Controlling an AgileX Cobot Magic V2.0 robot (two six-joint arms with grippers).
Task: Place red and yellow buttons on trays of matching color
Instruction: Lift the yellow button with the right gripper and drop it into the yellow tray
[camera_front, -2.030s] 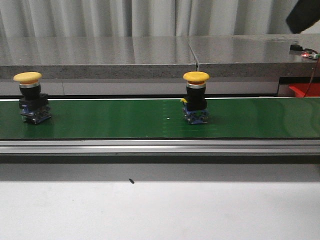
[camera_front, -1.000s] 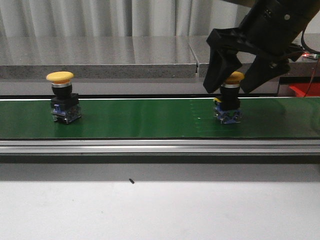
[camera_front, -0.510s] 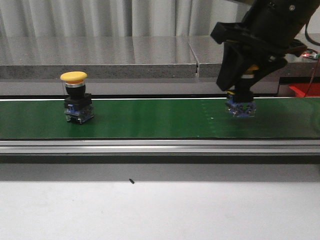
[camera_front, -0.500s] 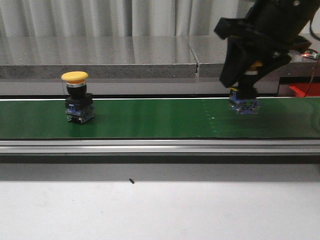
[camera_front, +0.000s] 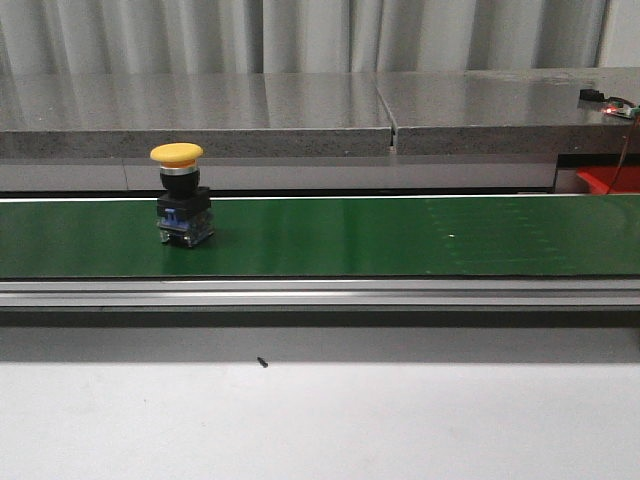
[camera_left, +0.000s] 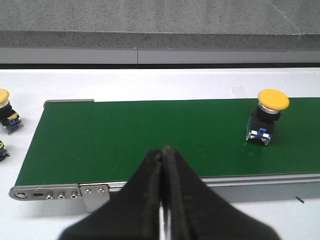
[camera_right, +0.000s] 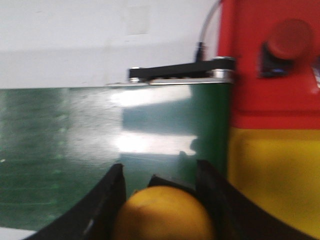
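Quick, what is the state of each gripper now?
Left gripper: shut, fingers together, holding nothing.
Right gripper: shut on a yellow button.

My green conveyor belt (camera_front: 400, 235) runs across the white table (camera_front: 320, 420), carrying one yellow button (camera_front: 181, 194) at about nine o'clock of its span, standing upright. A small dark speck (camera_front: 262, 362) lies on the table in front of it. Off the belt's upstream end, two more yellow buttons (camera_left: 7, 111) sit on the white surface. Past its far end, a red tray (camera_right: 272, 70) and a yellow tray (camera_right: 275, 175) adjoin; the red one bears a red button (camera_right: 290, 42).
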